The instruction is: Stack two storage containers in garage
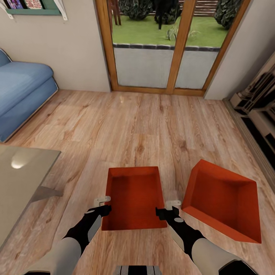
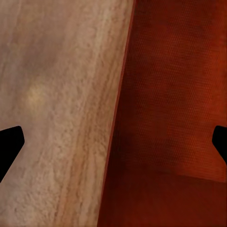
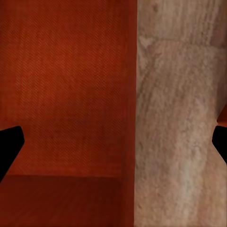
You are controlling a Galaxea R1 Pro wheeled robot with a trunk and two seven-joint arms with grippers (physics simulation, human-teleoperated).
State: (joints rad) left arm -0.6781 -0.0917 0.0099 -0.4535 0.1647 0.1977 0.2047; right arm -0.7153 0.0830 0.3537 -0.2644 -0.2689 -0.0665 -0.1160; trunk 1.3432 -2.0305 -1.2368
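Observation:
Two orange-red storage containers stand open-topped on the living room's wood-plank floor [image 1: 145,130]. One container [image 1: 133,196] lies straight in front of me, the other container [image 1: 225,200] sits turned at an angle to its right. My left gripper [image 1: 102,205] is open and straddles the near container's left wall, whose rim runs between the fingers [image 2: 113,144]. My right gripper [image 1: 170,208] is open astride its right wall [image 3: 113,144]. Both wrist views look into the container's red inside [image 2: 175,118] [image 3: 66,94]. The garage is out of view.
A blue sofa [image 1: 23,91] stands at the left and a glass-topped table [image 1: 23,179] is close on my left. Wood-framed glass doors [image 1: 172,49] face me across the floor. A fireplace stands at the right wall.

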